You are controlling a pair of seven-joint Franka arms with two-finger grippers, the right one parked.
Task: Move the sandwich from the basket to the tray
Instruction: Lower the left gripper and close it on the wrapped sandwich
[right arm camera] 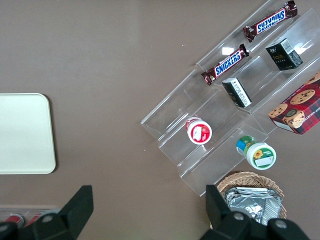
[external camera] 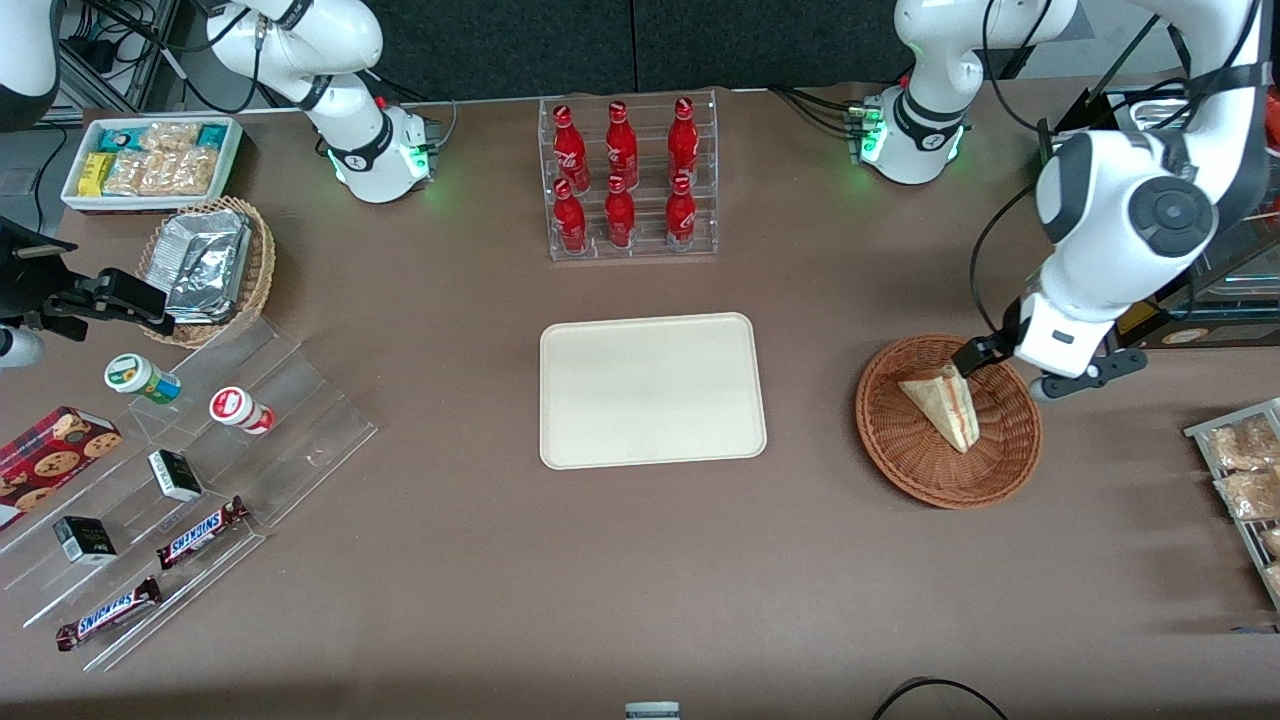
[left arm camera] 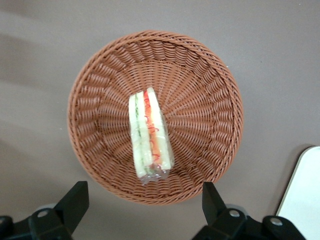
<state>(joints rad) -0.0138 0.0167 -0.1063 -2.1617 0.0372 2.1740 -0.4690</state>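
1. Front view shows a brown table (external camera: 500,560) carrying all items.
2. The tray (external camera: 652,390) lies flat at the table centre, with nothing on it. A rack of red bottles (external camera: 628,180) stands farther from the front camera than the tray.
3. The basket (external camera: 948,421) sits toward the working arm's end of the table, well apart from the tray. In the left wrist view the basket (left arm camera: 155,116) fills most of the frame, and a tray corner (left arm camera: 302,187) appears at the edge.
4. The gripper (external camera: 985,365) hangs above the basket rim on the side farther from the front camera. Its fingers (left arm camera: 75,202) are spread wide apart and hold nothing.
5. The sandwich (external camera: 945,404) rests inside the basket, near its centre. The left wrist view shows the sandwich (left arm camera: 149,136) with its layered cut edge facing up, clear of both fingers.
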